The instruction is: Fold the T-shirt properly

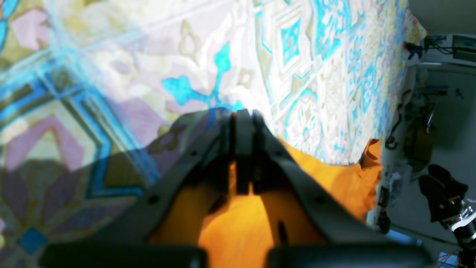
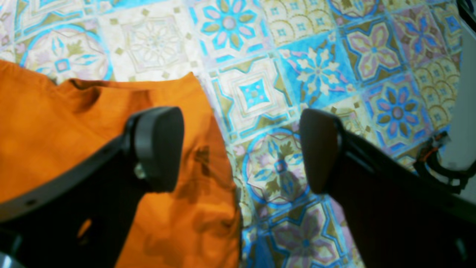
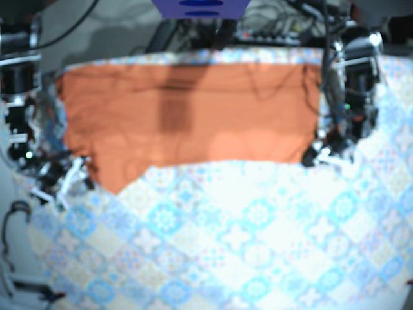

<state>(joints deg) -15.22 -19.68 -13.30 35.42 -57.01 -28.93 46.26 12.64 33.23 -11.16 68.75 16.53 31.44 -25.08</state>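
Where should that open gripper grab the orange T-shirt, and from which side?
Probably the T-shirt's side edge, near its corner. The cloth lies flat, so only its border offers something to pinch. The right gripper is open and straddles that border, one finger over the orange fabric and one over the tablecloth, so coming straight down from above looks best.

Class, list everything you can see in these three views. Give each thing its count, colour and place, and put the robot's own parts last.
T-shirt: one, orange, spread across the far part of the table.
tablecloth: one, tile-patterned in blue, yellow and pink, covering the table under the T-shirt.
cables: count unclear, dark, beyond the table's far edge.
left gripper: one, black, shut, at the T-shirt's edge; whether it pinches cloth is unclear.
right gripper: one, black, open, one finger over the T-shirt, the other over the tablecloth.
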